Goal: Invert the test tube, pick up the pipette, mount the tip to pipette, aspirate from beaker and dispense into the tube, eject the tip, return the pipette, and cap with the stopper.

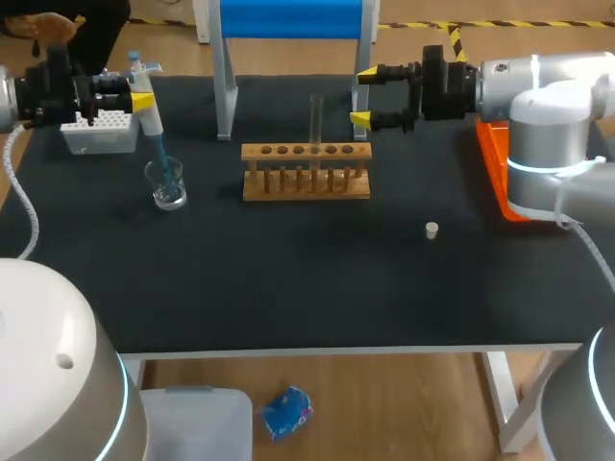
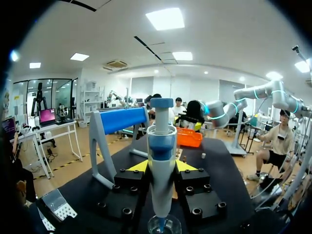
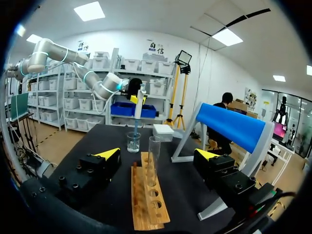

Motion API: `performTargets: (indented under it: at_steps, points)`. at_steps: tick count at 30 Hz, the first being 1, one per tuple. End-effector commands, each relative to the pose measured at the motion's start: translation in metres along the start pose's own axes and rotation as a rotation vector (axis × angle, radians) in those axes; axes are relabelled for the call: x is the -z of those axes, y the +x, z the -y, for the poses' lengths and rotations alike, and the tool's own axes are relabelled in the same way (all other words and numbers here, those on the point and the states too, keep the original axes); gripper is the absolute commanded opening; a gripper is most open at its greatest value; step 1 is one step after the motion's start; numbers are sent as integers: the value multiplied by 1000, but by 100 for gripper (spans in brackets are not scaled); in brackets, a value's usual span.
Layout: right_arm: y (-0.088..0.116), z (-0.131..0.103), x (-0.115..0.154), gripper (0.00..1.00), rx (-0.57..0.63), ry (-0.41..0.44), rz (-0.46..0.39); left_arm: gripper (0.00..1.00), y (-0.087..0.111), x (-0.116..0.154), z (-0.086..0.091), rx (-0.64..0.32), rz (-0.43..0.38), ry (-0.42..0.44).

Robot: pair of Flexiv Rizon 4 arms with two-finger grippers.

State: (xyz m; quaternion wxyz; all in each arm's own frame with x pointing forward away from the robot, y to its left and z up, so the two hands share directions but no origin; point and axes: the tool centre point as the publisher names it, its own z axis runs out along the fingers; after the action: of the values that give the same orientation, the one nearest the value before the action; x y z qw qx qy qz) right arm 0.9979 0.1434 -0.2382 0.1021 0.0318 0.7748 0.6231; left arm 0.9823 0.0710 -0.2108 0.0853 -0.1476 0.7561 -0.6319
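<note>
Nearby, stopper is lying at rack's four o'clock; left claw, gripping pipette, is half-hiding tip box; right claw is gaping wide.

Before me the test tube stands in the rack, the beaker with the pipette in it to its left, tip box behind, stopper nearer at right.
</note>
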Motion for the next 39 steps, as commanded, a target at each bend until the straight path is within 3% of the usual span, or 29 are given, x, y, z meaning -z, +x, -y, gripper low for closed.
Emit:
performTargets:
  at_steps: [1,16,26,39]
  points:
    - [1,0,1,100,1,0,2,0,0,1,0,-1,-2,1]
    - [1,0,1,100,1,0,2,0,2,2,4,-11,3,2]
    - [1,0,1,100,1,0,2,0,10,6,23,-41,20,-7]
    - [1,0,1,100,1,0,2,0,20,8,63,-88,39,-35]
